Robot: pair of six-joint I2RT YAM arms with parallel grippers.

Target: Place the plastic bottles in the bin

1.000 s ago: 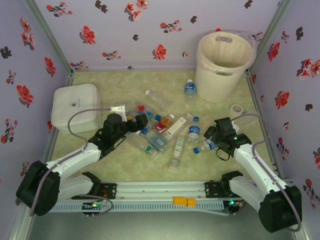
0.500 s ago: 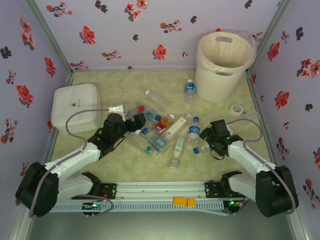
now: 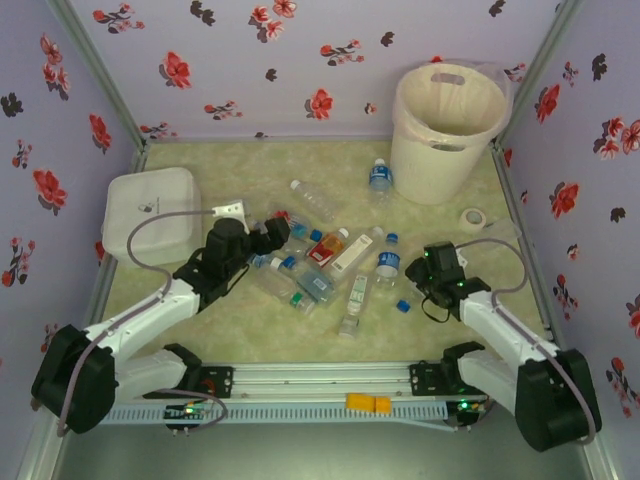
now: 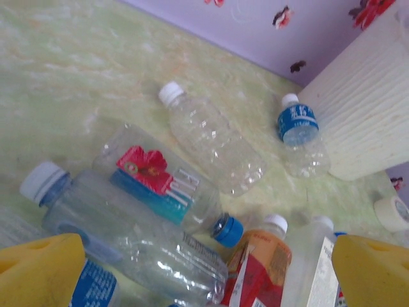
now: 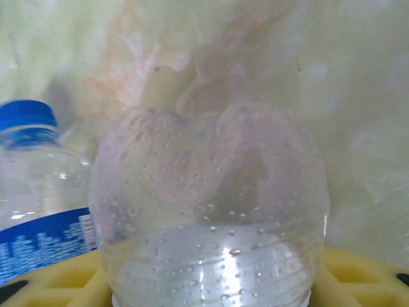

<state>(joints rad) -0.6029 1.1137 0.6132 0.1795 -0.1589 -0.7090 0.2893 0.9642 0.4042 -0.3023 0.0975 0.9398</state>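
At the left we see a white rounded square plastic box [image 3: 150, 215] on the pale green marbled table [image 3: 250, 320]. Right of it, our left hand [image 3: 283, 235] hovers with its yellow fingers [image 4: 39, 272] spread wide over the left side of the heap of small plastic bottles [image 3: 320, 265], mostly clear with blue caps, lying mid-table. Further right, our right hand [image 3: 422, 280] pinches one clear plastic bottle [image 5: 211, 211], whose base sits between its fingers. The tall round cream plastic bin [image 3: 440, 165] stands far right, a blue-labelled bottle [image 3: 379, 180] lying just beside it.
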